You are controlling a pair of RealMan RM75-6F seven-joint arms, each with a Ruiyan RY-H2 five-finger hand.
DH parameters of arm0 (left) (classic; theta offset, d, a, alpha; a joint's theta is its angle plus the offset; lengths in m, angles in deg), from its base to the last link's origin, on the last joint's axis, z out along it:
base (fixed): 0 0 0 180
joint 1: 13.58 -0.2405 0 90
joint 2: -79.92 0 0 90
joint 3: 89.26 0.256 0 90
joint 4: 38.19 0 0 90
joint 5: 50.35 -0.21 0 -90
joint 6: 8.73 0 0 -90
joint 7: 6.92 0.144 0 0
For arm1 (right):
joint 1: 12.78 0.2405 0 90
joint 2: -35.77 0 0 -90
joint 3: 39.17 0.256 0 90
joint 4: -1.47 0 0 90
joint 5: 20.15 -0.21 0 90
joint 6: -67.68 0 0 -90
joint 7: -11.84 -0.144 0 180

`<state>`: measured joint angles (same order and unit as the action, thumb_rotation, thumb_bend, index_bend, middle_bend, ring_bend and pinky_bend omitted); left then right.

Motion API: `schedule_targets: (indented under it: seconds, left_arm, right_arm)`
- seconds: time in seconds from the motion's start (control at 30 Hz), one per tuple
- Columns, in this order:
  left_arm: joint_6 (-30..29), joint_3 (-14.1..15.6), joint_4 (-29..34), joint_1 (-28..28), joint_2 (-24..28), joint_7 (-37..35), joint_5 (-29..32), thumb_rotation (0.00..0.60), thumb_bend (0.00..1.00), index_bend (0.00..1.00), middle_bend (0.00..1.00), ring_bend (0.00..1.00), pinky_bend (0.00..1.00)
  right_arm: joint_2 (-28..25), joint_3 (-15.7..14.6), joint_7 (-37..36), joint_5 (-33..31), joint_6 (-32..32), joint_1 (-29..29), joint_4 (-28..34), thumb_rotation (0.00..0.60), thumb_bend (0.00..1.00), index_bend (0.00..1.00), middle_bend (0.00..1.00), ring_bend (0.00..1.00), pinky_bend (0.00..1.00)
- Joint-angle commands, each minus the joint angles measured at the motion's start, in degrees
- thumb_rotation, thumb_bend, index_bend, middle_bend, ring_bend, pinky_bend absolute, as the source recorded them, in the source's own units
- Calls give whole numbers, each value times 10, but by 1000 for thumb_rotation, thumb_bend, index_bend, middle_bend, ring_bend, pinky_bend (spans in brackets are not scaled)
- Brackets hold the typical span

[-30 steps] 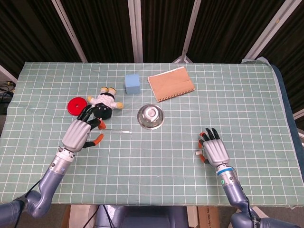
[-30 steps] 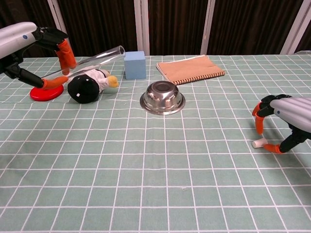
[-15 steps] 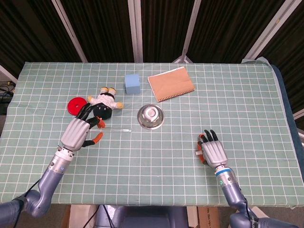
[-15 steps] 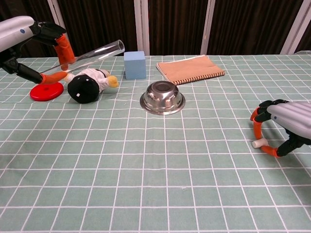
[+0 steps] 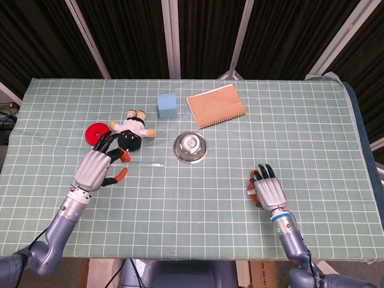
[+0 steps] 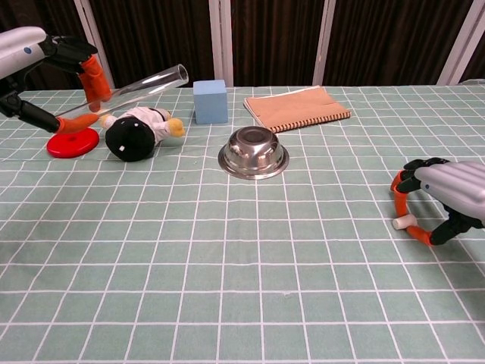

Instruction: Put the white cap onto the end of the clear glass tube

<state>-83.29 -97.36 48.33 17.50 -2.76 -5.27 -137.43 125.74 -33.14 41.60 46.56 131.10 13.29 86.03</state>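
My left hand [image 5: 96,168] grips one end of the clear glass tube [image 6: 144,85] and holds it above the table at the left. The tube slopes up to the right, and its open end is nearer me than the plush toy. From above the tube [image 5: 144,163] shows only as a thin line. The small white cap [image 6: 402,221] lies on the cloth at the right. My right hand [image 6: 447,193] arches over the cap, with an orange-tipped finger on one side and the thumb on the other. Both touch it. In the head view the cap [image 5: 248,193] peeks out at the left edge of my right hand [image 5: 268,191].
A red disc [image 6: 73,142], a plush toy [image 6: 140,130], a blue cube [image 6: 210,101] and a brown notebook [image 6: 297,106] lie across the back. An upturned steel bowl [image 6: 253,150] sits mid-table. A green checked cloth covers the table.
My left hand has shifted slightly left with the tube. My right hand has settled lower and nearer around the cap, which has stayed in place.
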Motion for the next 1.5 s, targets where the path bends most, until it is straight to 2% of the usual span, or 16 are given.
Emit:
schedule_targets:
  seconds: [0.03,0.27,0.57,0.77,0.97,1.13,1.5]
  left_arm:
    - [0,0,0,0,0,-1,-1,600,739,541,559,99,0]
    - [5,-1,-8,1,-12,-4,7,600,739,541,559,99,0]
    - [35,-26,-37,18,-93,9,69,600,739,537,558,99,0]
    - [43,-48,-51,32,-142,32,103,600,739,537,558,99,0]
    - [48,-74,-66,49,-182,53,135,600,739,537,558,99,0]
    - [53,-93,-78,62,-208,69,160,600,739,537,558,99,0]
    - [58,-122,-76,79,-241,126,221,600,739,537,556,99,0]
  right_arm:
    - [0,-1,-1,3,4,-1,0,600,461,535,231,50,0]
    - [-4,3,-8,25,26,0,7,600,462,541,231,50,0]
    - [-13,27,-8,68,68,12,18,600,462,541,231,50,0]
    - [-6,63,7,103,110,32,13,600,462,541,231,50,0]
    - [19,102,28,132,142,65,-10,600,462,542,231,50,0]
    - [48,124,45,128,147,89,-33,600,462,548,231,50,0]
    - [107,125,63,152,158,131,-121,600,462,549,231,50,0]
